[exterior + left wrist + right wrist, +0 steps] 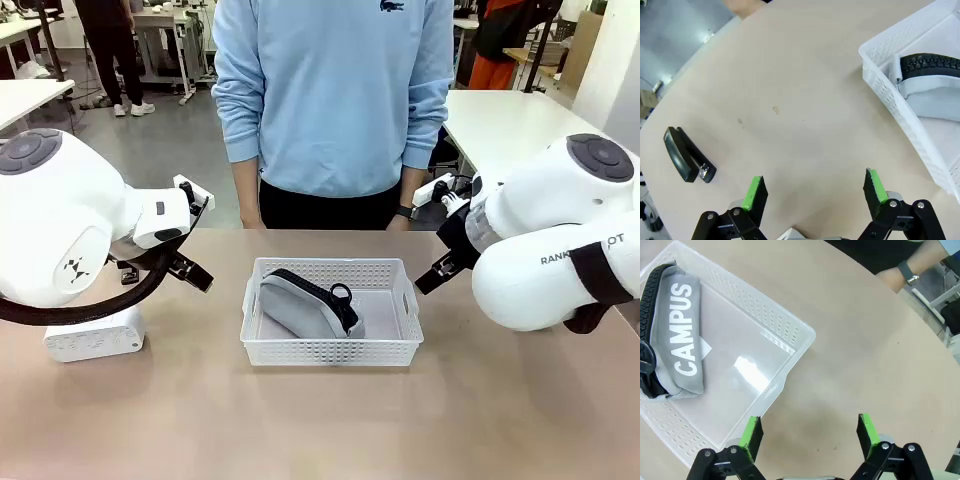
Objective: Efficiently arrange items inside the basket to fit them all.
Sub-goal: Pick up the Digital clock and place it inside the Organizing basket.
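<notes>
Left tool [814, 187]: green-padded fingers spread wide, nothing between them, over bare surface [805, 100].
Right tool [808, 427]: fingers also spread and empty, above the surface just off a basket corner.
Stapler [687, 156]: black, lying on the surface at 9 o'clock of the left tool, well apart from the basket.
Basket [330, 352]: white, perforated, mid-surface between the two arms.
Pouch [305, 305]: grey with black zipper edge and ring pull, inside the basket at its 9 o'clock end, against that wall; white "CAMPUS" print on it.
White box [95, 338]: on the surface at 9 o'clock of the basket, beneath the left arm.
Person [335, 100]: standing at 12 o'clock; hand [890, 276] with a wristwatch at the far edge.
</notes>
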`<act>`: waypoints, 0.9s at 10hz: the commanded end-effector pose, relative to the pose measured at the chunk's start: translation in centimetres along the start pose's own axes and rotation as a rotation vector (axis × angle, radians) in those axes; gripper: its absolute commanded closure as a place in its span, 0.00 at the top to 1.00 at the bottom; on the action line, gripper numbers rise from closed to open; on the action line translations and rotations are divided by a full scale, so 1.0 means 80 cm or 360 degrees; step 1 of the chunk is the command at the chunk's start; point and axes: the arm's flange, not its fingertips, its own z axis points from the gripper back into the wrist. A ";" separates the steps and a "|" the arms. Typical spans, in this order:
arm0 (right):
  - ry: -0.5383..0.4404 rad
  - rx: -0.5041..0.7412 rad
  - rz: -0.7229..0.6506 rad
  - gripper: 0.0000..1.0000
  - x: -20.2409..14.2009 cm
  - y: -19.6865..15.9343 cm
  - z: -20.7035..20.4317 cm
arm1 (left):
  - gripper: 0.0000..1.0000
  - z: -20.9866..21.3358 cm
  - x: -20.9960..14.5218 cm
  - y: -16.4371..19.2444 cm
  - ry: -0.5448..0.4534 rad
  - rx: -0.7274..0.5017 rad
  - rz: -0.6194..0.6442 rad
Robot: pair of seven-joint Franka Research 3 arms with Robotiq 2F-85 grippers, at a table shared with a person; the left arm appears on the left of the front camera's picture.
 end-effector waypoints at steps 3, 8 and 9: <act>0.0000 0.0000 0.0000 1.00 0.000 0.000 0.000 | 1.00 0.000 0.000 0.000 -0.0001 0.0000 0.0000; 0.0000 0.0000 0.0000 1.00 0.000 0.000 0.000 | 1.00 0.000 0.000 0.000 -0.0001 0.0000 0.0000; 0.0000 0.0000 0.0000 1.00 0.000 0.000 0.000 | 1.00 0.000 0.000 0.000 -0.0001 0.0000 0.0000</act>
